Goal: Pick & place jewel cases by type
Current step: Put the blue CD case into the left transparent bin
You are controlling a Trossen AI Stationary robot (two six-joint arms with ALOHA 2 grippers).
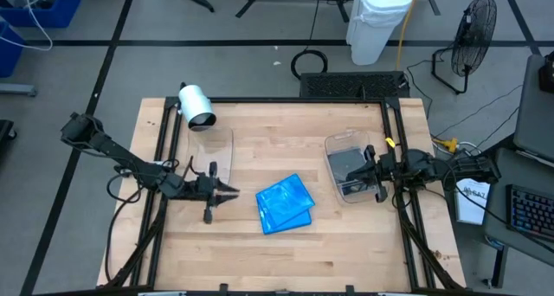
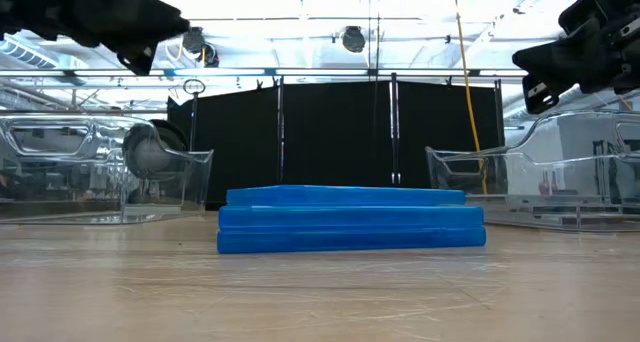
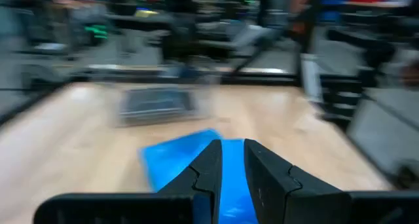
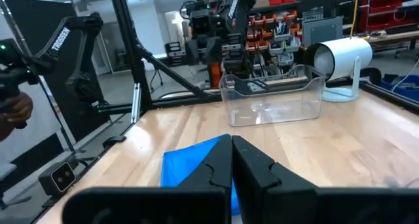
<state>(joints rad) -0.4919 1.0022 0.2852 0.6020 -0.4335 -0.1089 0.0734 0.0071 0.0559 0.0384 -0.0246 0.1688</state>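
Note:
A small stack of bright blue jewel cases [image 1: 284,202] [image 2: 350,220] lies flat on the wooden table, near its middle. Dark grey jewel cases [image 1: 349,164] lie in the clear tub [image 1: 333,149] on the right. My left gripper [image 1: 235,190] [image 3: 233,165] hovers level just left of the blue stack and points at it. There is a narrow gap between its fingers and nothing in it. My right gripper [image 1: 370,164] [image 4: 232,149] is shut and empty. It hangs level above the right tub, pulled back toward its base.
A second clear tub [image 1: 212,151] [image 4: 272,96] stands at the left rear, with a white cylindrical device [image 1: 197,104] behind it. A dark metal frame [image 1: 286,99] borders the table. A person's hand [image 4: 13,109] shows beyond the table edge in the right wrist view.

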